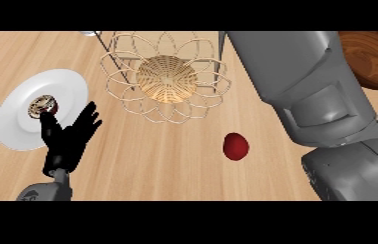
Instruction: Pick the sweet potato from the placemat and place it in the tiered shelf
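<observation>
The left hand's fingers (87, 115) are straight and spread wide, holding nothing, tips toward the counter's far edge. The thumb overlaps the near rim of a white plate (63, 85). The left hand (66, 144) itself stands upright near the counter's left edge, close to the near edge, on a short grey wrist (46, 190).

The plate lies at the left edge and carries a small round brownish item (43, 106), too small to identify.

The sweet potato (235, 146), a dark red oval, lies on the bare wood of the counter (162, 163), right of the middle, well apart from the left hand.

Beyond it, toward the far edge, lies the placemat, with petal-shaped loops round a woven centre.

The right forearm (303, 88) runs along the counter's right side. The right hand is out of sight, so its fingers cannot be judged. A dark brown slab (362, 53) shows at the far right corner, partly behind the forearm.
</observation>
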Controlling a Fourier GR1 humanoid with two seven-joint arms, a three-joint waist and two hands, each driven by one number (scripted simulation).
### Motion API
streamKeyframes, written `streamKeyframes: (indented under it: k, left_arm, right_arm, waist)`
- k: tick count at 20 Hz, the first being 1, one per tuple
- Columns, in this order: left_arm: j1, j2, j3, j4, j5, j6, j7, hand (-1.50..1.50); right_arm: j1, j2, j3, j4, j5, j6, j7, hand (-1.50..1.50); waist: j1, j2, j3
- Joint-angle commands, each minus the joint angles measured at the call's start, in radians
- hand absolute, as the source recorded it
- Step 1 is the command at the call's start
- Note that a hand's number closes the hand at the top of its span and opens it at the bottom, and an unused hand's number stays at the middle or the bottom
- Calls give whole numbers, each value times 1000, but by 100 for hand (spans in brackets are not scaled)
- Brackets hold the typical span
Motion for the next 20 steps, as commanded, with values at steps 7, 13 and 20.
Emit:
streamKeyframes:
  k: [7, 13, 20]
  left_arm:
    - [64, -8, 9, 6, 9, -12, 2, 0]
    - [48, -34, 6, -15, -10, 37, 18, 0]
    - [74, 12, 48, 1, 17, -8, 13, 0]
  right_arm:
    - [43, -136, 10, -74, 88, -139, 153, -150]
    - [170, -240, -40, -256, 25, -69, 166, -150]
    - [392, -329, -30, -611, -87, 171, 220, -150]
  waist:
    - [-29, -11, -4]
    - [-45, -14, -2]
    - [-61, -19, -2]
